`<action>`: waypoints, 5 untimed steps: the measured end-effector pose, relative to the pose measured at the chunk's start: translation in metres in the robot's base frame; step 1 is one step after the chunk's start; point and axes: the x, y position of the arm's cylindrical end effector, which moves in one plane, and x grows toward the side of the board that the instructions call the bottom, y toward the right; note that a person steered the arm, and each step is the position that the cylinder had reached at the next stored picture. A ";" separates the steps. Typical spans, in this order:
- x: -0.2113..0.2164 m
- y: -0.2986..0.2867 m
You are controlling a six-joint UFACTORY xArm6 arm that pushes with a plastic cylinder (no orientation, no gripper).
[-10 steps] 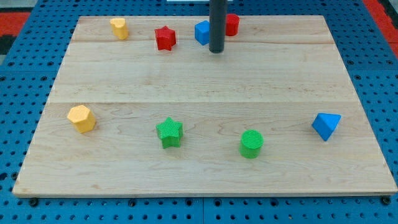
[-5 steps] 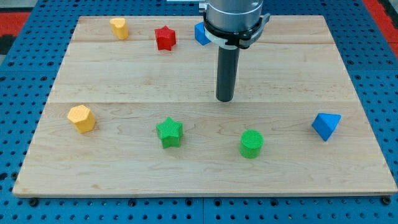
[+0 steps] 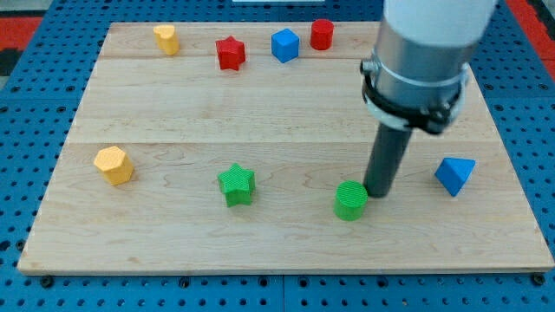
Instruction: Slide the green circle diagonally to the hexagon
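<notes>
The green circle (image 3: 350, 200) sits on the wooden board (image 3: 173, 113) near the view's bottom, right of centre. My tip (image 3: 377, 192) rests just to its upper right, touching or almost touching it. The yellow hexagon (image 3: 114, 165) lies far off at the view's left, at about the same height. The arm's grey body rises above the rod at the view's upper right.
A green star (image 3: 236, 184) stands between the circle and the hexagon. A blue triangle (image 3: 454, 175) is at the right. Along the top are a yellow block (image 3: 166, 39), a red star (image 3: 230, 53), a blue cube (image 3: 284, 45) and a red cylinder (image 3: 322, 34).
My tip has moved from the view's top centre down and to the right, ending beside the green circle. No block has visibly moved.
</notes>
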 end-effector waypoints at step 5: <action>0.012 -0.075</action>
